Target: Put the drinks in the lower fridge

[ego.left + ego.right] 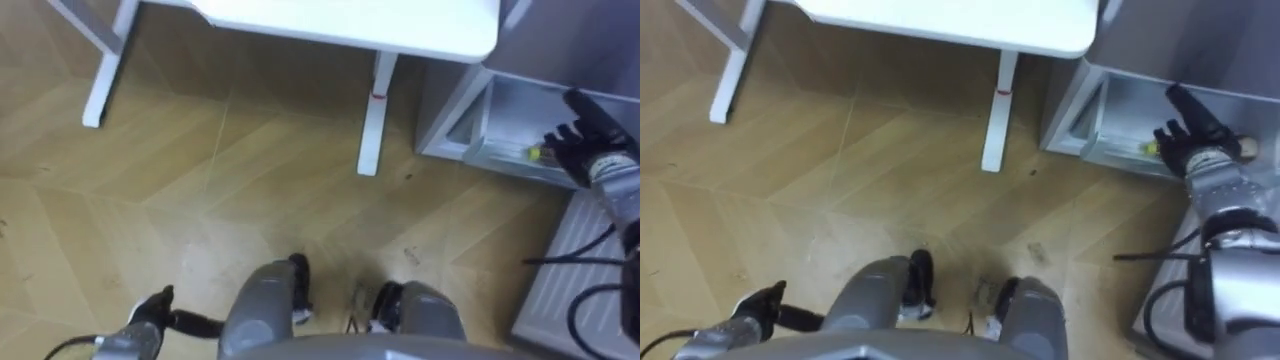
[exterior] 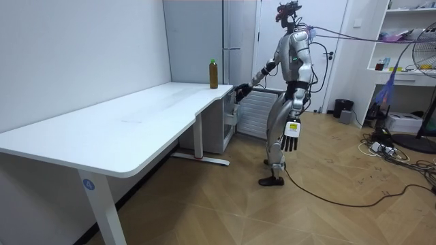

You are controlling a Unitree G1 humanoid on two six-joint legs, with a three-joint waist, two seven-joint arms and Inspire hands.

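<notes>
The robot stands by the open lower fridge, right hand at its opening with fingers spread and empty, beside a small yellow-green thing that is perhaps a bottle cap, while the bottle stands on the desk corner and the left hand hangs loose-fingered, holding nothing.

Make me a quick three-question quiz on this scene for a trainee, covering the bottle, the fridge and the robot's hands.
1. True or false: the bottle stands upright on the white desk.
2. The right hand is: A) resting on the desk, B) reaching at the open lower fridge compartment, C) hanging by the robot's side.
3. Fill in: the left hand hangs beside the robot's thigh with its fingers ____ (open or shut).
Key: 1 true; 2 B; 3 open.
</notes>
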